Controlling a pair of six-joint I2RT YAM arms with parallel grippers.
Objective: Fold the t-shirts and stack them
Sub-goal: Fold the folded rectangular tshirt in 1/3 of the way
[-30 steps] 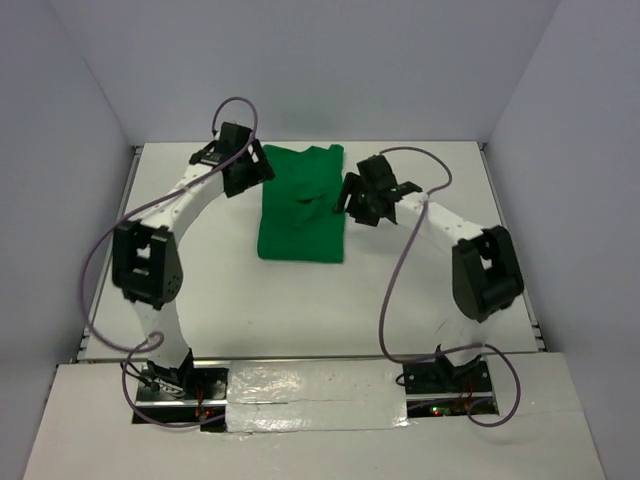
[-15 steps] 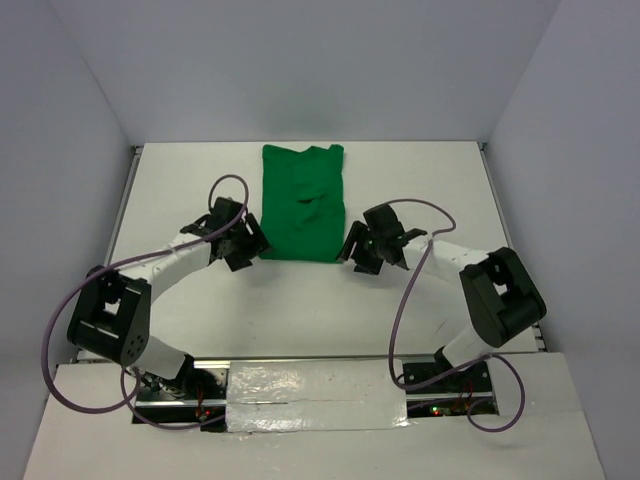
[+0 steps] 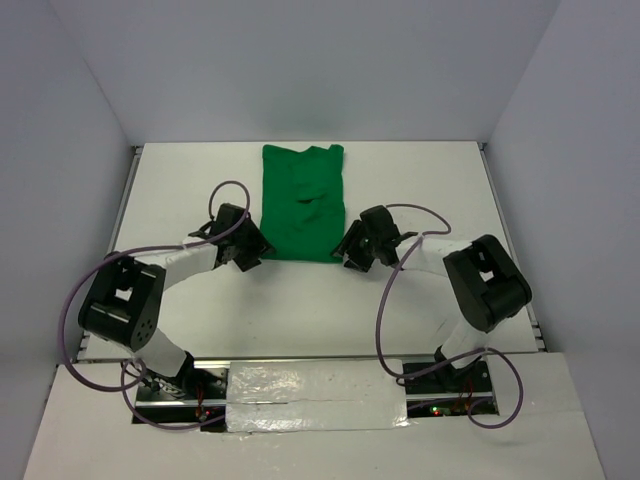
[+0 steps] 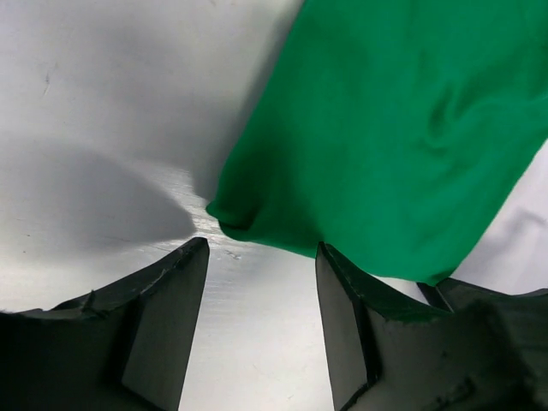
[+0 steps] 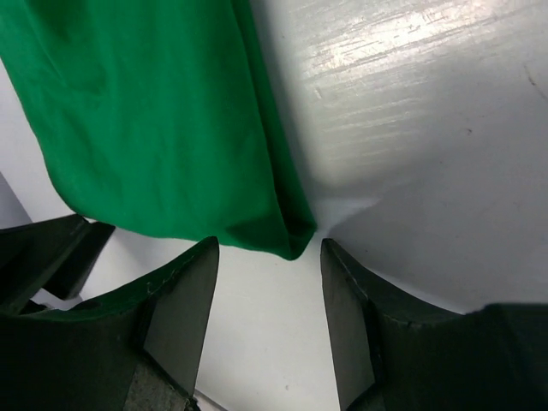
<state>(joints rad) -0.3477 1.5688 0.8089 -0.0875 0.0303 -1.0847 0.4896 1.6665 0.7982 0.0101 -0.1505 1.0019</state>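
The bright green t-shirt point(image 3: 303, 200) lies folded into a long strip at the middle rear of the table. My left gripper point(image 3: 255, 247) sits low at its near left corner, jaws open, with that corner point(image 4: 231, 218) just ahead of the fingertips and nothing between them. At the near right corner my right gripper point(image 3: 347, 248) stands open too; the cloth corner point(image 5: 291, 244) lies just past its fingertips, untouched. The green cloth point(image 4: 394, 128) point(image 5: 145, 111) fills the upper right of the left wrist view and the upper left of the right one.
The white table point(image 3: 300, 300) is walled in by grey panels on the left, rear and right. Purple cables loop over both arms point(image 3: 400, 290). The arm bases stand on either side of a taped strip point(image 3: 310, 385) at the near edge.
Both arms have swung from beside the shirt's far half down to its near corners. Both pairs of jaws have narrowed somewhat but stay open. The shirt has not moved.
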